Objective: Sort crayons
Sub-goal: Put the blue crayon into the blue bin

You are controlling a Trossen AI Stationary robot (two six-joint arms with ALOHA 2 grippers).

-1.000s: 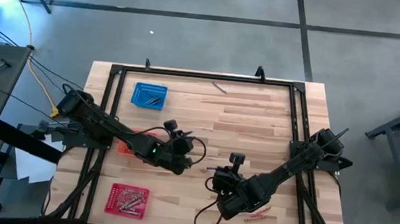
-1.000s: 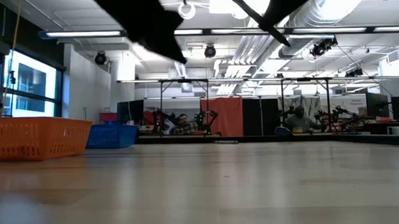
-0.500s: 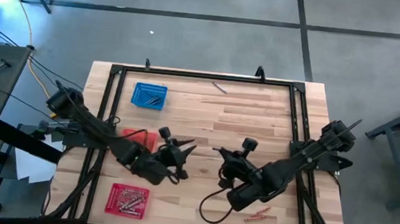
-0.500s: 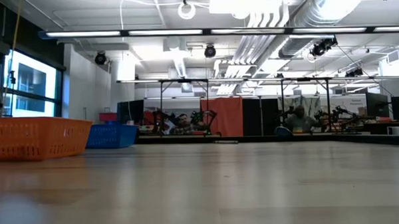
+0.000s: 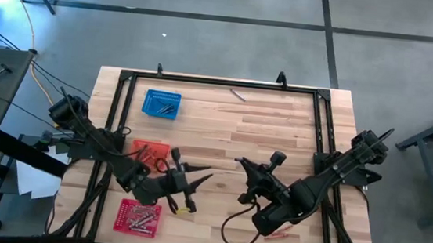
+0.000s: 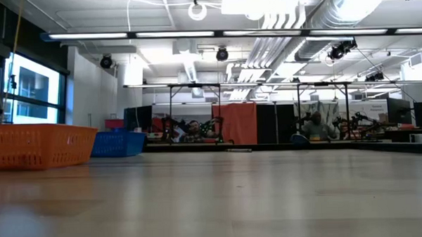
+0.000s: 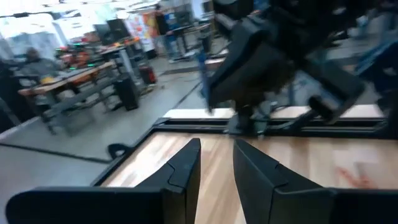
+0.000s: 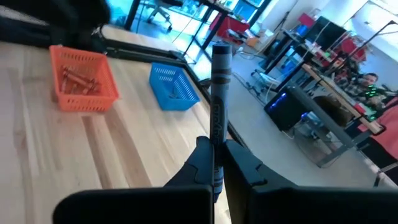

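A pale wooden table [image 5: 278, 135] inside a black frame sits in a big workshop, with benches and a seated person visible far behind it in the low view. The left arm reaches in from the left edge, bent over the near-left part of the table, and the left gripper [image 5: 187, 183] is held level, high above the middle of the table, its two dark fingers [image 7: 186, 165] standing a little apart with nothing between them. The right arm angles in from the right edge toward the middle, and the right gripper [image 8: 217, 155] is clamped tight on a greyish-purple crayon [image 8: 219, 93], which stands up out of the fingertips, its long axis running across the fingers. Beyond that crayon lie the orange basket [image 8: 84, 78], holding orange sticks, and the blue basket [image 8: 173, 87]; from above, the orange one sits partly under the left arm. The red basket holds a heap of greyish crayons [image 5: 139, 215]. Two reddish crayons [image 5: 281, 235] lie loose on the wood by the right arm's forearm, near the front edge. One small grey stick [image 5: 238, 94] lies alone near the far rail, slanted.
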